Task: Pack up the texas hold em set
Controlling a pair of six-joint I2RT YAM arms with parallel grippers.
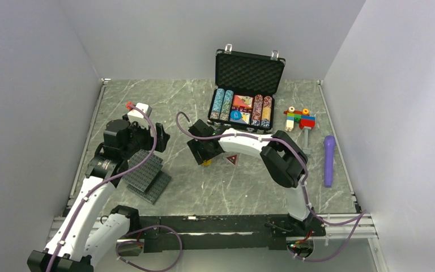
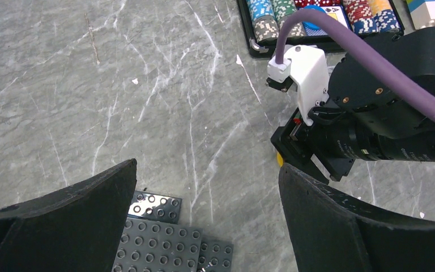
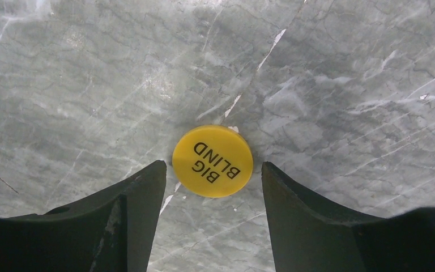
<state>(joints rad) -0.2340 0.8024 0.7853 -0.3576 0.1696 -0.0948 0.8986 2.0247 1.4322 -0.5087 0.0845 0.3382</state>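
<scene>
Mid-table, on the grey marbled tabletop, a round yellow plastic button printed BIG BLIND lies flat; right gripper points down over it, jaws apart, one black finger on each side of the disc, a thin gap visible on both sides, nothing clamped; just beside the right gripper, a button with a red triangle lies on the table, partly under the white arm; left gripper hangs above bare table, jaws spread wide, nothing between them; dark grey studded building plates lie stacked below it; at the far edge the black rectangular briefcase stands open, lid upright with egg-crate foam lining, silver latches on top; multicoloured chip rows fill its left and right sides, card decks and a blue round button sit between them; right of the case, well apart from the yellow button, a colourful toy-block figure; nearer the right wall a purple stick-shaped object
</scene>
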